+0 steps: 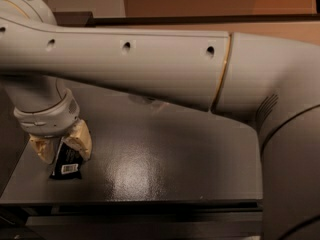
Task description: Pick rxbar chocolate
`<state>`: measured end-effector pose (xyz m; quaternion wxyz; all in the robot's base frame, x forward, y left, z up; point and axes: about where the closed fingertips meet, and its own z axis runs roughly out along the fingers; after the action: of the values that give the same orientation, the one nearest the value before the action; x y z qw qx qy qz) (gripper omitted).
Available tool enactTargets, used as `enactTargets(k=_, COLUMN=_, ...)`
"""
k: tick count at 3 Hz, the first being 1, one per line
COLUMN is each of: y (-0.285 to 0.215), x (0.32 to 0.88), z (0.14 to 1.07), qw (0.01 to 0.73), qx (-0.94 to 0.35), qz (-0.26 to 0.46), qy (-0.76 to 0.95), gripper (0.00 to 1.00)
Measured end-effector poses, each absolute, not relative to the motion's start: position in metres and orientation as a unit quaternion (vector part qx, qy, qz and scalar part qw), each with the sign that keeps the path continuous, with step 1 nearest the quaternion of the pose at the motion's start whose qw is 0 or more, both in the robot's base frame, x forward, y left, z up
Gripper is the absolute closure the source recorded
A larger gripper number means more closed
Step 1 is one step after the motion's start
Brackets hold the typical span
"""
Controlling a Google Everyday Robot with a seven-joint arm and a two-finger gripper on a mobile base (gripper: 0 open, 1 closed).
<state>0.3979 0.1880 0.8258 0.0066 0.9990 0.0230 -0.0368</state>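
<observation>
The rxbar chocolate point(68, 165) is a flat black bar with a white barcode patch at its lower end, at the table's front left. My gripper point(61, 151) comes down from the arm's wrist onto it. The two tan fingers point(80, 140) are closing on the bar's two sides, so the gripper is not yet shut on it. The bar's upper part is hidden between the fingers. Its lower end is at the table surface.
The dark grey table point(165, 164) stretches right from the bar, with its front edge just below the bar and its left edge close by. My large grey arm point(150, 64) crosses the upper view and hides the back of the table.
</observation>
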Motion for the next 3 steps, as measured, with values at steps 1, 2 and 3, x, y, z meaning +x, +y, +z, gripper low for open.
enactTargets(k=1, y=0.188, x=0.398, z=0.830, qw=0.006, qx=0.999, qz=-0.037, qy=0.023, gripper=0.85)
enactTargets(k=2, y=0.190, x=0.397, z=0.844, qw=-0.004, qx=0.999, qz=-0.023, qy=0.022, gripper=1.00)
enactTargets(k=3, y=0.187, x=0.402, z=0.869, qw=-0.023, qx=1.000, qz=0.001, qy=0.014, gripper=1.00)
